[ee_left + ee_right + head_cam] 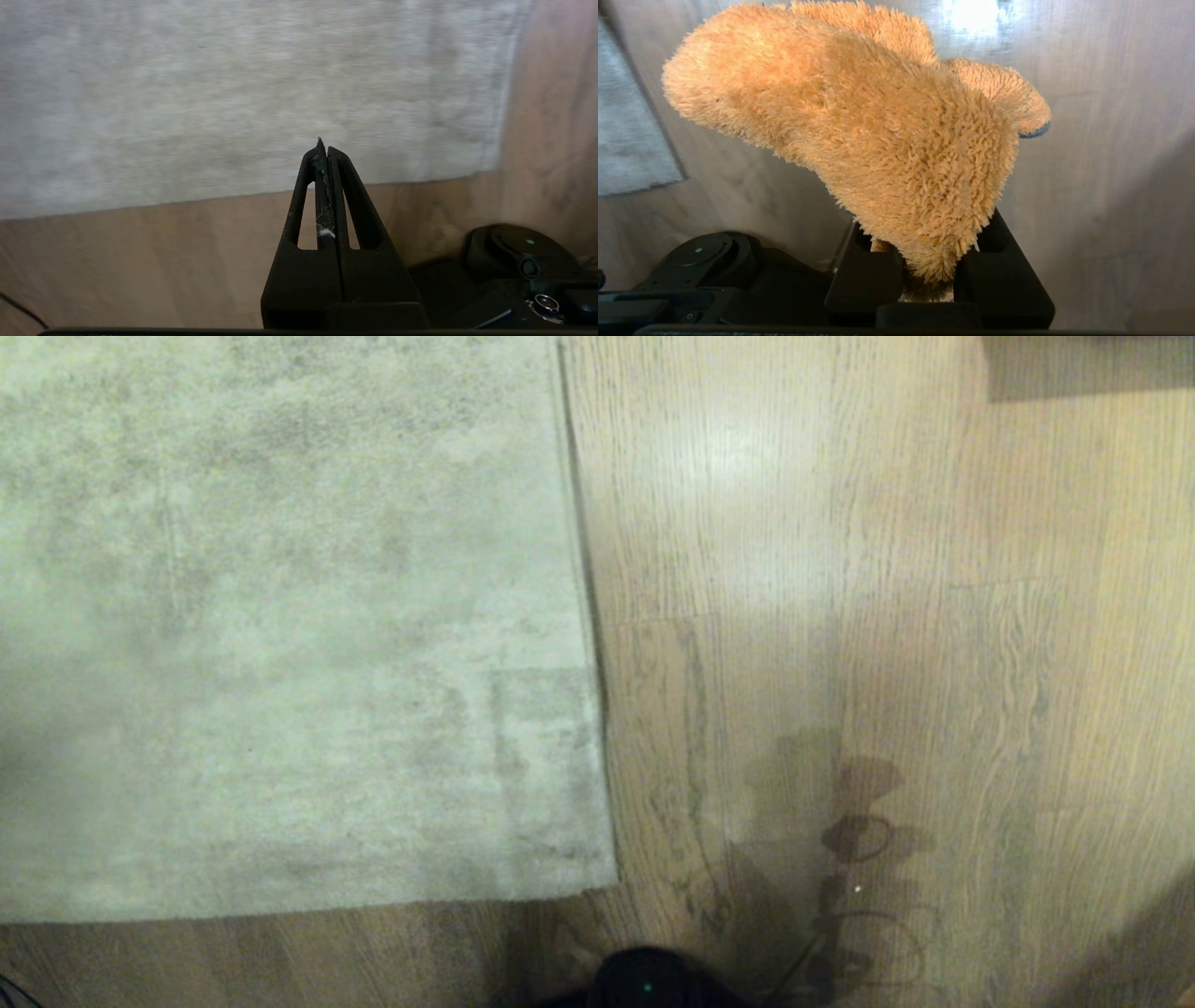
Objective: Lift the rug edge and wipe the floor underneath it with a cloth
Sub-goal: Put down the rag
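The rug lies flat on the floor, filling the left part of the head view; it is pale grey-beige and mottled, with a short pile. The rug edge runs as a straight border down the middle of that view to a corner near the robot, and a second border runs off to the left from that corner. No part of the edge is raised; both borders sit against the planks. The floor is light brown wood with dark grain lines and a bright patch of reflected light toward the far side. A dark rounded part of the robot with a small green light shows at the near edge of the head view, and shadows fall on the planks beside it. Neither arm appears in the head view. In the left wrist view the left hand is clenched, its two black fingers pressed together and grasping nothing, with bits of pale lint caught along the seam between them; it hangs at the rug's near border, its fingertips over the rug. In the right wrist view the right hand is clamped on the cloth, a fluffy orange-yellow rag with a sliver of teal at one end. The cloth stands up out of the fingers and hangs clear of the floor, well apart from the rug seen at the side of that view.
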